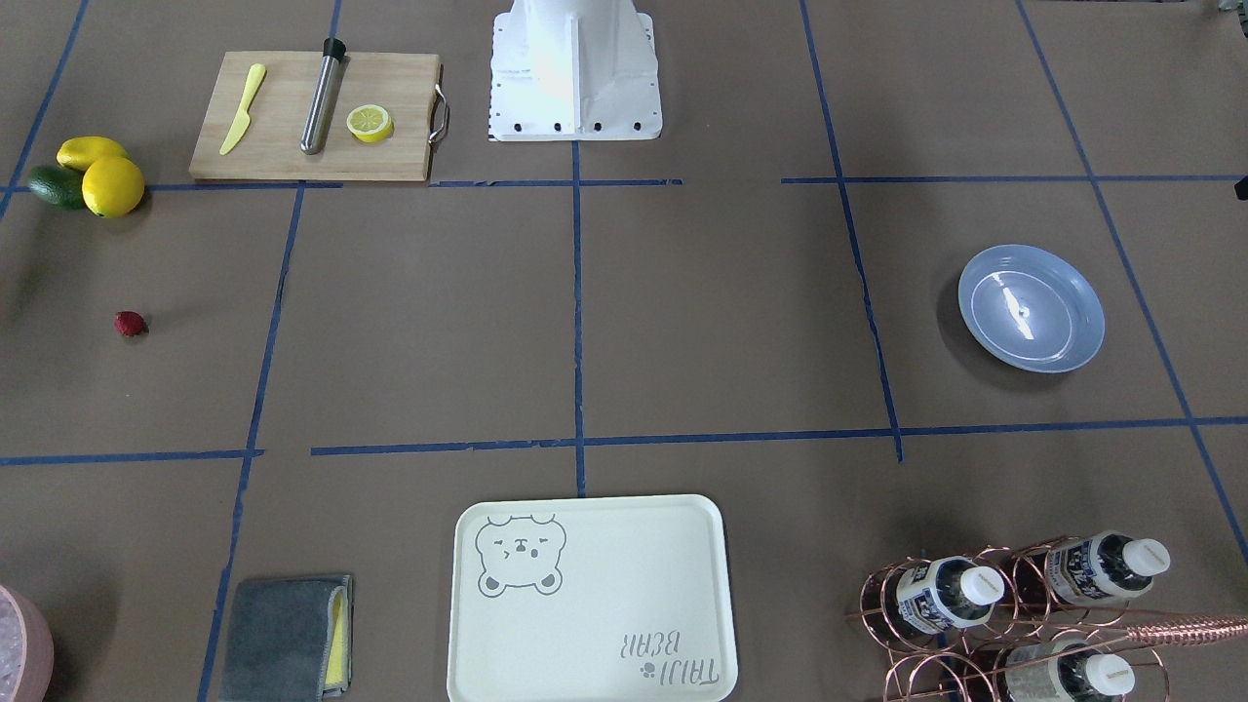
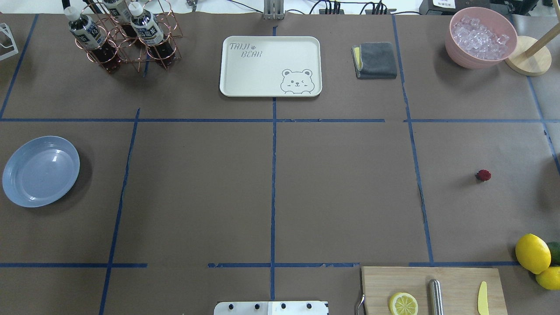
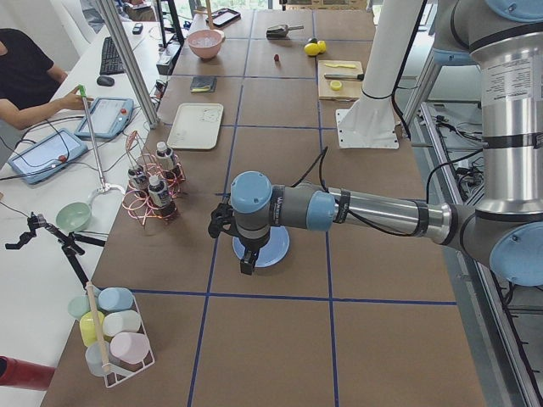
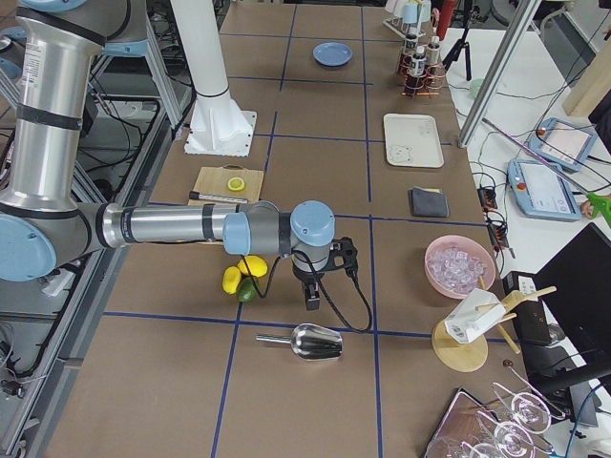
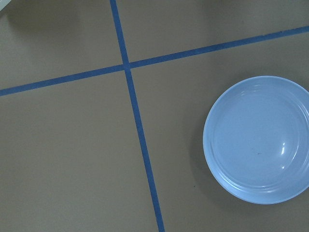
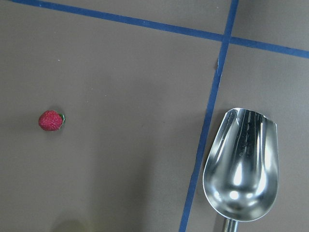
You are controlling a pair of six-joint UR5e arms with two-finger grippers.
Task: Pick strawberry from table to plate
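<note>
The strawberry (image 1: 130, 324) (image 2: 483, 175) lies alone on the brown table (image 1: 682, 322), small and dark red, on the robot's right side; the right wrist view shows it at the left (image 6: 50, 120). The pale blue plate (image 1: 1032, 308) (image 2: 40, 170) (image 5: 260, 140) sits bare on the robot's left side. Only the side views show the grippers. The left gripper (image 3: 244, 261) hangs above the plate's near edge (image 3: 276, 246). The right gripper (image 4: 311, 296) hovers beyond the strawberry, near a metal scoop. I cannot tell whether either one is open or shut.
A wooden cutting board (image 2: 433, 288) carries a lemon half, a steel rod and a yellow knife. Two lemons (image 2: 532, 253) and an avocado lie beside it. A bear-print tray (image 2: 270, 65), grey cloth (image 2: 375, 60), bottle rack (image 2: 124, 35), ice bowl (image 2: 480, 37) and scoop (image 6: 241, 164) stand around.
</note>
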